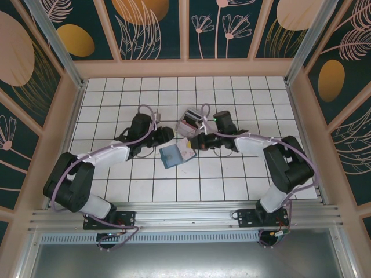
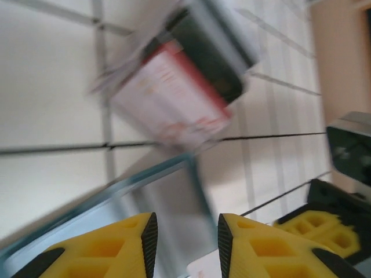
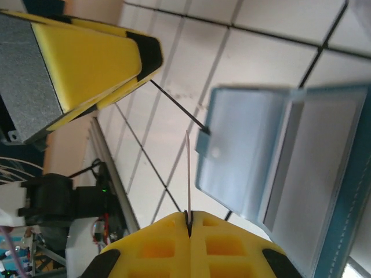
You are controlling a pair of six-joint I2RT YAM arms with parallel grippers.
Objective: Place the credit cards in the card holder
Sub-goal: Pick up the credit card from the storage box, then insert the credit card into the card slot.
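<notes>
Between the two pincers: card holder, teal outside and lighter blue inside, lying open on the tiled table.
Right pincer: fingers pressed fully together, clamped on one card.
Held card: thin and seen edge-on, sticking straight out past the right pincer's fingertips.
Card holder vs right pincer: just beside the held card, off to one side of the tips. The open pale blue flap is closest. Can't tell if the card's edge touches the flap.
Left pincer: fingers parted by a narrow gap with nothing between them, so it grips nothing.
Card holder vs left pincer: teal edge and grey inside panel lie directly under and just ahead of its tips.
Pincers to each other: tips face one another across the holder, near but apart. The left wrist view shows the right pincer's yellow finger off to the side. The right wrist view shows a left pincer finger opposite the held card.
Clear stand: beyond both pincers' tips and past the holder, standing on the tiles.
Stacked cards: in the stand, ahead of the left pincer. They are pale pink, red-edged and dark, and too blurred to count.
Top view: a pale card corner sits at the holder's edge right below the right pincer's tips. Can't tell if that is the held card.
</notes>
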